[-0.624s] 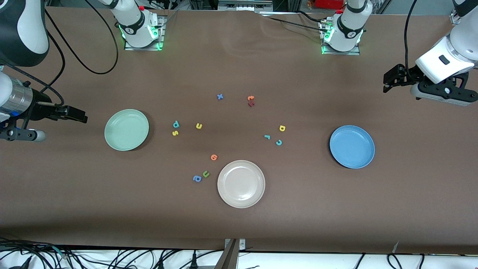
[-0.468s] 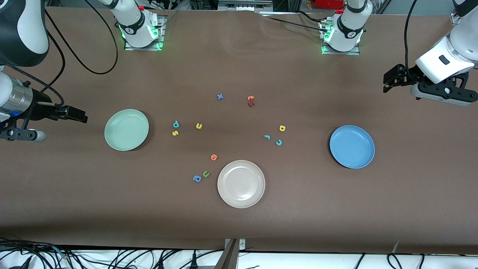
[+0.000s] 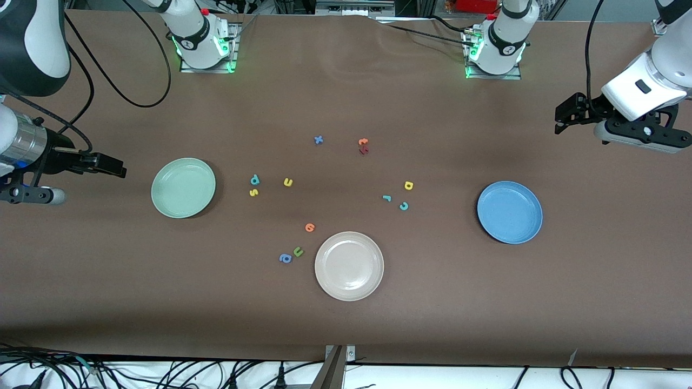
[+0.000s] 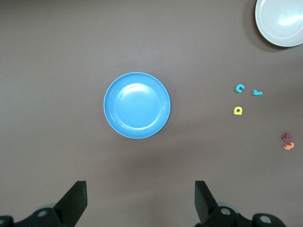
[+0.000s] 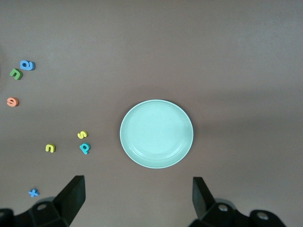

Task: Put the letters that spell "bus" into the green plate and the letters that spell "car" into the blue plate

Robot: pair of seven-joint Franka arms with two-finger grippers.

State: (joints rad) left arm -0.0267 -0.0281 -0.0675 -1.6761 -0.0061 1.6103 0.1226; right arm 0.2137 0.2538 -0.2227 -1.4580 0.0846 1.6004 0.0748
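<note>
On the brown table nothing is sorted, both tools, left and right, are wide and empty; each should descend squarely over one tiny letter, say the teal b.

No printed labels, brands or numbers can be read. The only readable signs are the foam letters themselves, laid on the surface: a teal b, a yellow s and a yellow u are seen together; a yellow a, a teal r and a teal c are grouped; a blue x, a green u, a blue a and an orange e are also made out. Two reddish letters cannot be read.
</note>
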